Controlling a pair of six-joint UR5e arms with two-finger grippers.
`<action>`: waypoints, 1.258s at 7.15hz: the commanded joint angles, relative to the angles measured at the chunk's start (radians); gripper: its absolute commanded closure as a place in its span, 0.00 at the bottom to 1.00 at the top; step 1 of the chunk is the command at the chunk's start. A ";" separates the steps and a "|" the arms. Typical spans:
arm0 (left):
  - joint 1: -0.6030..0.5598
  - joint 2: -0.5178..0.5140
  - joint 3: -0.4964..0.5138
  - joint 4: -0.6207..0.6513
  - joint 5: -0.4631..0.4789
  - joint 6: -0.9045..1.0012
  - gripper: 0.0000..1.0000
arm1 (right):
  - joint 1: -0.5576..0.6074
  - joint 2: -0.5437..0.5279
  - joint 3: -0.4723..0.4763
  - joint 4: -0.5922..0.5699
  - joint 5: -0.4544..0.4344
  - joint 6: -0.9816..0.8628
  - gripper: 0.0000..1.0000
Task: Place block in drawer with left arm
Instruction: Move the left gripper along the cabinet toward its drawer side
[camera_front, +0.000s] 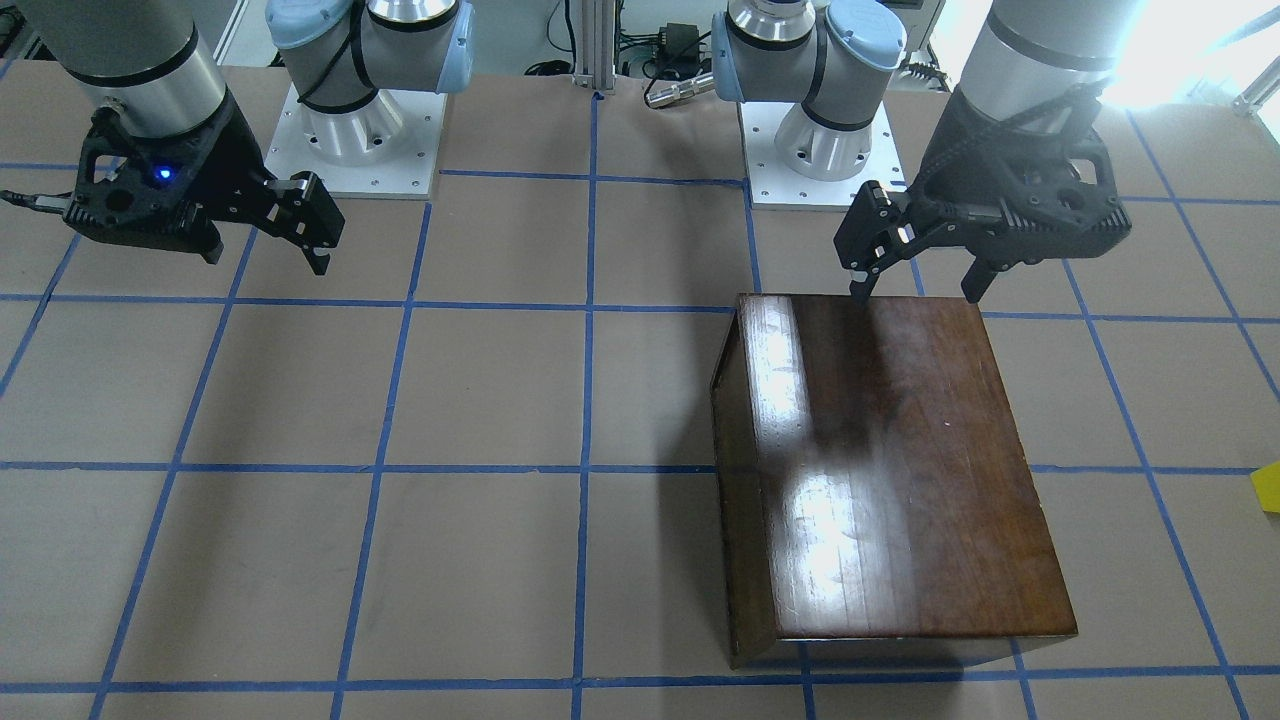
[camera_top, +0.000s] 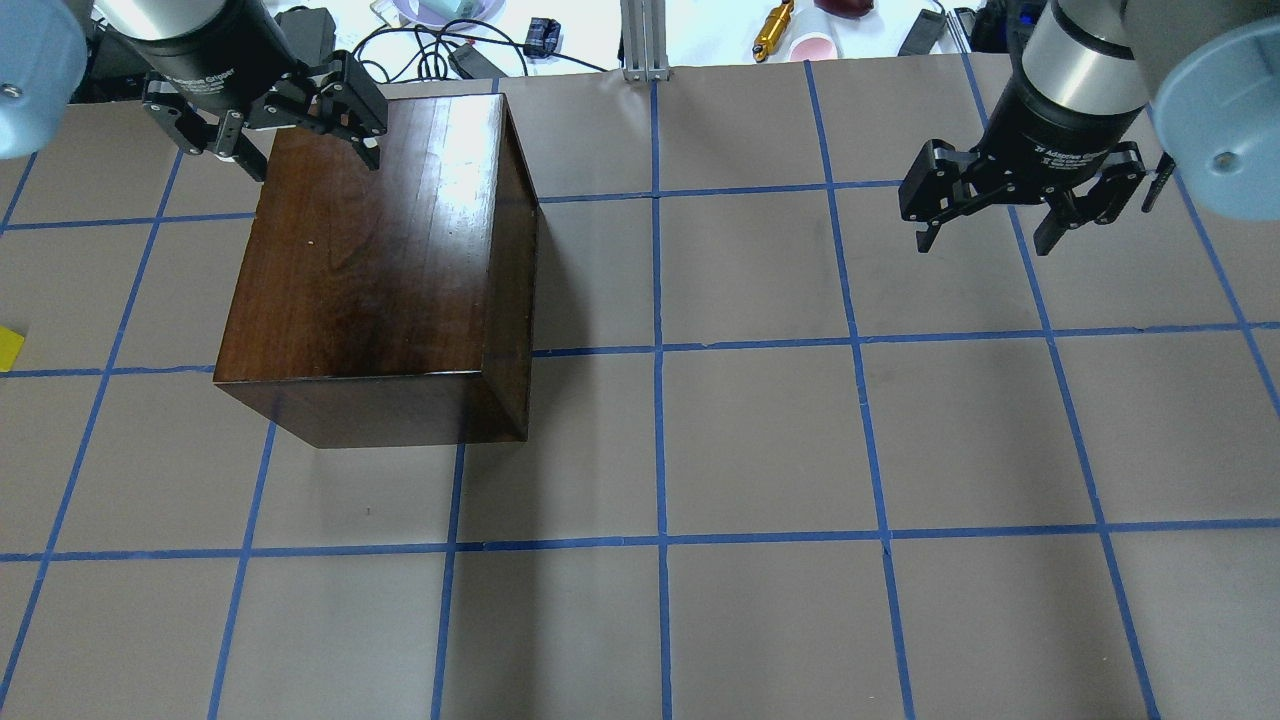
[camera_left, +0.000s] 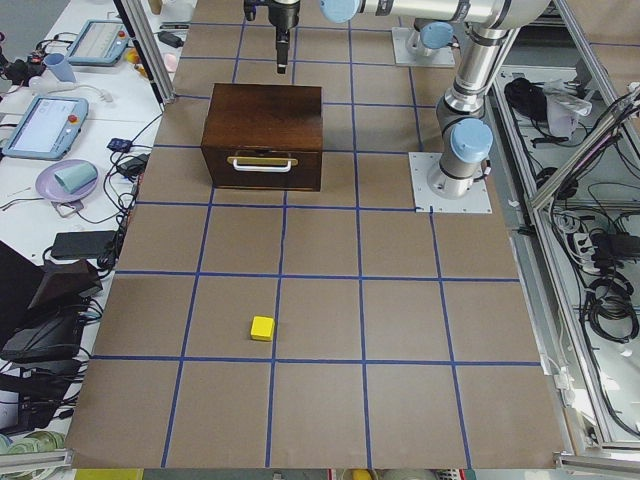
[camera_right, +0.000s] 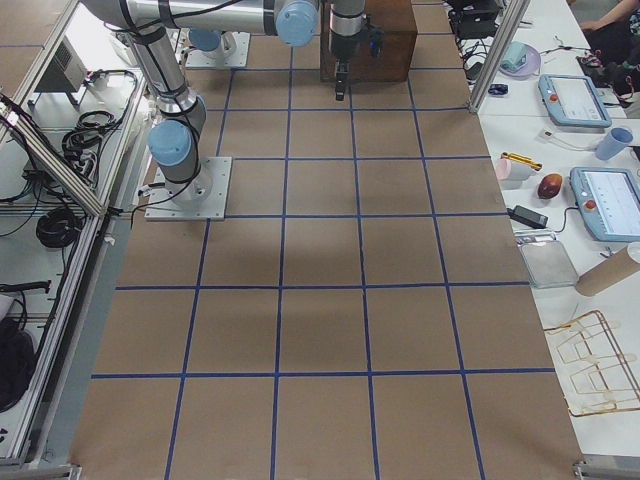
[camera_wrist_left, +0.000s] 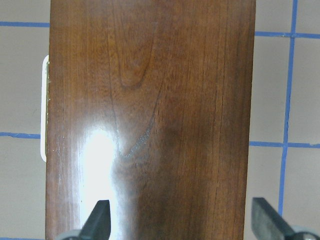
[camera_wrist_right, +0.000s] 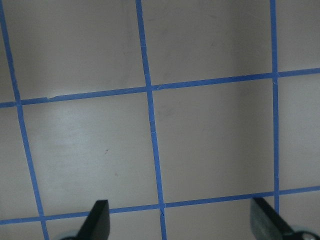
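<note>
1. Block: small bright yellow cube, flat on the brown table paper, inside one blue-taped square. Well apart from the left claw, out past the handle side of the box. Only a yellow sliver at the frame edge in the overhead and front-facing views.
2. Drawer: pushed fully in, dark front flush with the box, a pale bar handle across it. Below the left claw and off to one side. In the left wrist view, just a pale strip of handle peeking past the box edge.
3. Box: glossy dark brown wood, lamp glare across the lid, directly beneath the left claw.
4. Left claw: fingers spread wide apart, gripping nothing. Hanging above one end of the lid, clear of the wood, ribbed black cable looped over its body.
5. Right claw: fingers likewise spread wide, nothing between them. Over bare paper and blue tape lines, well apart from the left claw, the box and the block. Small blue light glowing on its body in the front-facing view.
</note>
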 joint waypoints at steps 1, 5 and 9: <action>0.005 -0.004 0.002 0.000 -0.003 0.000 0.00 | 0.000 0.000 0.000 0.000 0.000 0.000 0.00; 0.102 -0.079 0.068 0.037 -0.017 0.078 0.00 | 0.000 0.000 0.000 0.000 0.000 0.000 0.00; 0.313 -0.170 0.073 0.052 -0.014 0.353 0.00 | 0.000 0.000 0.000 0.000 -0.002 0.000 0.00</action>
